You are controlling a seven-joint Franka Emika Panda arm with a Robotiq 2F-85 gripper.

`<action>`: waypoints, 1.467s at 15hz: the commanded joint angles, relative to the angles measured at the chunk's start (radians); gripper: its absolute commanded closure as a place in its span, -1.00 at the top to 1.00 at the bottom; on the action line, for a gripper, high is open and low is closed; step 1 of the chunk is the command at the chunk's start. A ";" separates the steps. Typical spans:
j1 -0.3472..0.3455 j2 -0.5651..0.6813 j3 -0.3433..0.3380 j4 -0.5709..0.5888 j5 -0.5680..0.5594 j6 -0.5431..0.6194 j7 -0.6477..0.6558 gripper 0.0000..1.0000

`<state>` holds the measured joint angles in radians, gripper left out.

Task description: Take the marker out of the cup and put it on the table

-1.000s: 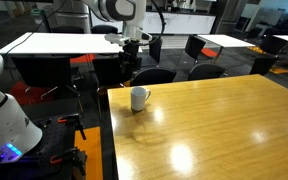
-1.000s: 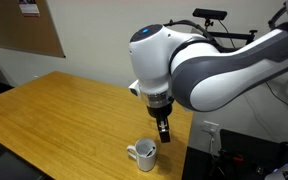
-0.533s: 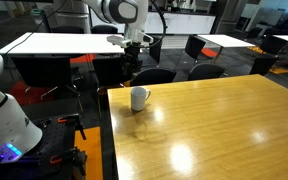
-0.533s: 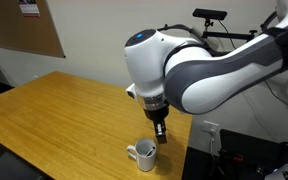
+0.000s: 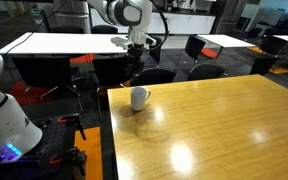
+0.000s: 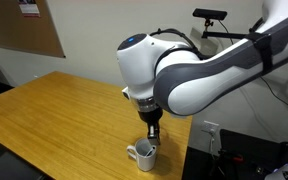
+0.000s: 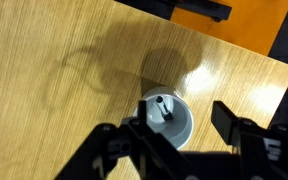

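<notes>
Hand hangs directly above the cup. In the wrist view its fingers stand partly spread, one on each side of the cup's rim. It grips nothing. Marker stands inside the cup. The cup sits upright on the bench, near the bench edge.

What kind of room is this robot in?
Probably an office or lab workspace: white-topped tables with black chairs stand behind the big wooden table, and a corkboard hangs on the wall.
</notes>
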<state>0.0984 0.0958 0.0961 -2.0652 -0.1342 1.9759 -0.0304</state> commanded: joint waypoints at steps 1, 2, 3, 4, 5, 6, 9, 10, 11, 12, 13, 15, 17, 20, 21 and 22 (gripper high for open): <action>0.001 0.054 -0.005 0.064 0.005 -0.018 0.040 0.17; 0.001 0.066 -0.006 0.074 0.003 -0.019 0.049 0.16; 0.001 0.078 -0.008 0.084 0.001 -0.019 0.053 0.16; 0.001 0.090 -0.009 0.094 0.001 -0.020 0.052 0.15; 0.001 0.102 -0.009 0.102 0.001 -0.019 0.052 0.18; 0.002 0.114 -0.010 0.111 0.000 -0.017 0.054 0.17; 0.002 0.146 -0.014 0.134 0.000 -0.017 0.049 0.20; 0.002 0.156 -0.015 0.139 0.000 -0.015 0.049 0.20; 0.002 0.164 -0.016 0.144 -0.001 -0.012 0.050 0.19; 0.002 0.174 -0.018 0.149 -0.003 -0.010 0.050 0.16; 0.002 0.182 -0.019 0.154 -0.003 -0.010 0.047 0.14; 0.002 0.197 -0.021 0.161 -0.003 -0.008 0.046 -0.02; 0.004 0.205 -0.021 0.163 -0.005 0.000 0.048 -0.19; 0.004 0.214 -0.022 0.160 -0.011 0.014 0.045 -0.17; 0.004 0.216 -0.022 0.155 -0.011 0.023 0.045 -0.18; 0.004 0.217 -0.023 0.153 -0.011 0.027 0.047 -0.16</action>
<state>0.0979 0.3013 0.0813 -1.9231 -0.1373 1.9865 0.0033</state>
